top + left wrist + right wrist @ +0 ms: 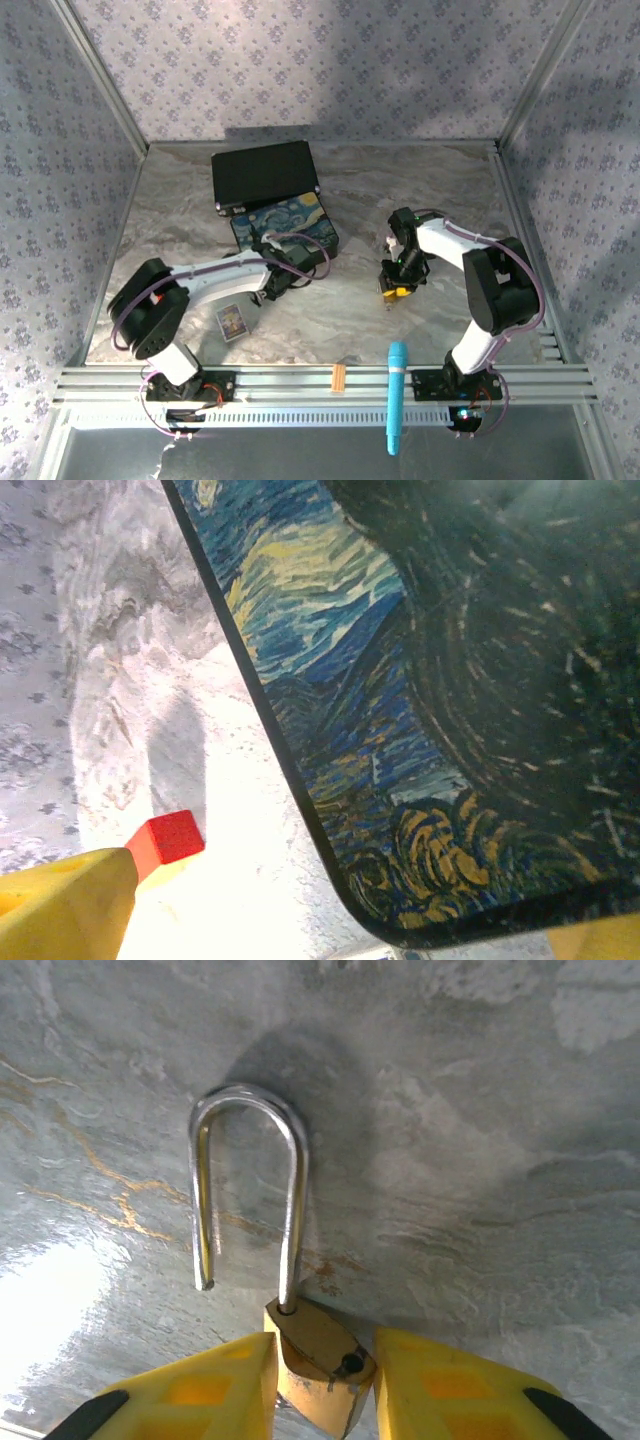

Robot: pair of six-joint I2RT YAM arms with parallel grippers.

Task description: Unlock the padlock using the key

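Brass padlock (312, 1360) we see pinched by the right gripper (325, 1352) just above the marble table (480, 1160), one shackle leg free, left gripper (360, 905) spread wide at the painted box (400, 730) corner, red block (167, 838) near.

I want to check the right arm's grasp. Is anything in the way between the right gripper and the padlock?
Nothing visible is in the way. The padlock's brass body sits directly between the right gripper's yellow fingers. Its shackle points away from them, with one leg free of the body. Only the bare table shows around it.
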